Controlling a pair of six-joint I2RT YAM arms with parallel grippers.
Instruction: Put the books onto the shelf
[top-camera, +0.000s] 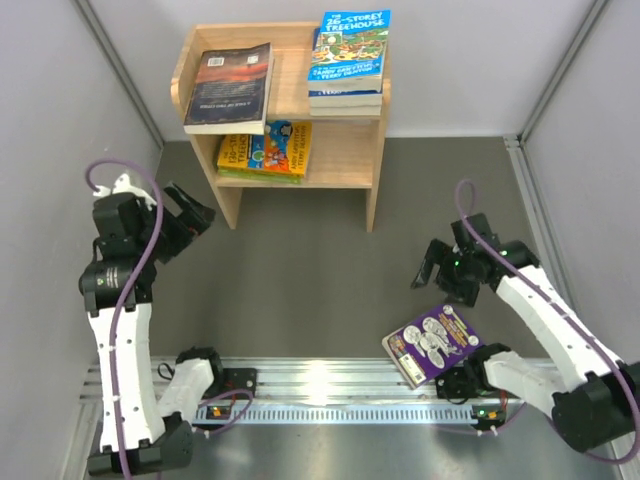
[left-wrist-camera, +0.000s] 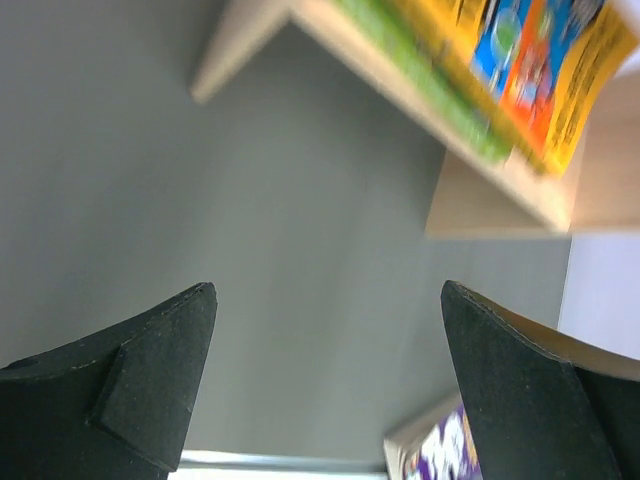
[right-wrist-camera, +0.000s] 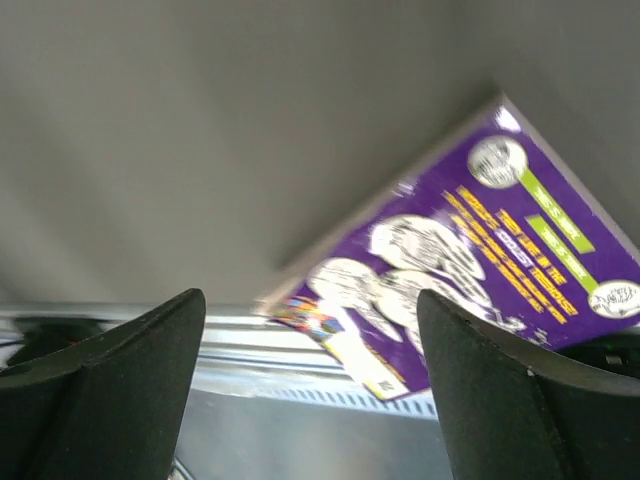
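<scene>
The purple book (top-camera: 432, 343) lies flat, cover up, at 5 o'clock on the tabletop (top-camera: 320, 260), with its near corner over the metal rail (top-camera: 330, 385). The right pincer (top-camera: 445, 280) hangs near the book at its 12 o'clock, apart from it, jaws wide and empty. The left pincer (top-camera: 192, 225), also wide and empty, sits at 9 o'clock beside the shelf (top-camera: 376, 180). On the shelf's top lie a dark book (top-camera: 230, 87) and a blue stack (top-camera: 348, 55). Yellow books (top-camera: 264, 150) lie on the left of the lower tier.
</scene>
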